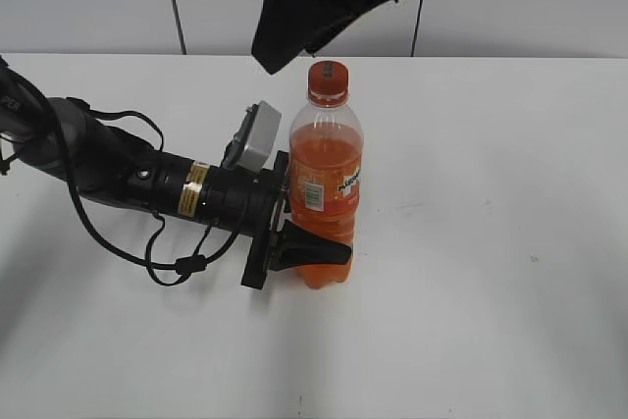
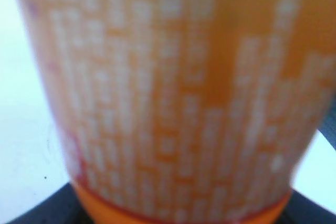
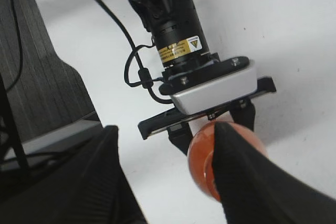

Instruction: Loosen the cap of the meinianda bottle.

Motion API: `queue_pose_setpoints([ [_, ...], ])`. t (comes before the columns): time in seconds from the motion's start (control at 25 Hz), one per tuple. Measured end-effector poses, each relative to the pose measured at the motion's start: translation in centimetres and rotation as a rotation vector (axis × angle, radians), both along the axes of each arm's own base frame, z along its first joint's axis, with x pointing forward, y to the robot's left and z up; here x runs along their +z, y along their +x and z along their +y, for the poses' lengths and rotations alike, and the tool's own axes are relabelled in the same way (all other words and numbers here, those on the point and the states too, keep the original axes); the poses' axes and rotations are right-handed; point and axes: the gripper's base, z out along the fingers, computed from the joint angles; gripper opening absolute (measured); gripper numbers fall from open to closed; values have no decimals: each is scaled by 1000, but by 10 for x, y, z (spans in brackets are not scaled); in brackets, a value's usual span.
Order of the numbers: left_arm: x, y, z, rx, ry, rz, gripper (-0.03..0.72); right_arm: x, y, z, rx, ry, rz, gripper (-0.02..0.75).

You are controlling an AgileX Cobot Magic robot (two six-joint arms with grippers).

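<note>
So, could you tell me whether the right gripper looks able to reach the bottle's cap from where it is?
Probably yes: the right gripper is open above the cap, nothing between them, while the left gripper steadies the meinianda bottle lower down.

Meinianda bottle point(image 1: 327, 183) upright on table point(image 1: 491, 272); cap point(image 1: 328, 78) on top. Left gripper point(image 1: 312, 242) at its left, low; right gripper point(image 3: 168, 177) above the cap.

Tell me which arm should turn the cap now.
The right. The right gripper hangs open just above the cap, which is partly behind the right-hand finger in its wrist view. The left gripper is clamped low on the meinianda bottle, holding it upright, so it should probably stay there.
</note>
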Motion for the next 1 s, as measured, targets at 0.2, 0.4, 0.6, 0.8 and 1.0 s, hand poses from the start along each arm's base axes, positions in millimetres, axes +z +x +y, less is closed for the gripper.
queue_pose_setpoints([
  [0.2,0,0,0,1,0,2,400,11,-3,-9,-352,-3,151,425],
  [0.4,0,0,0,4,1,9,400,18,-3,-19,-633,-7,230,425],
  [0.6,0,0,0,13,3,30,400,12,-2,-22,-790,-16,301,425],
  [0.8,0,0,0,15,2,37,400,7,-1,-24,-870,-32,331,425],
  [1.0,0,0,0,15,2,39,400,-6,5,-20,-894,-57,363,425],
])
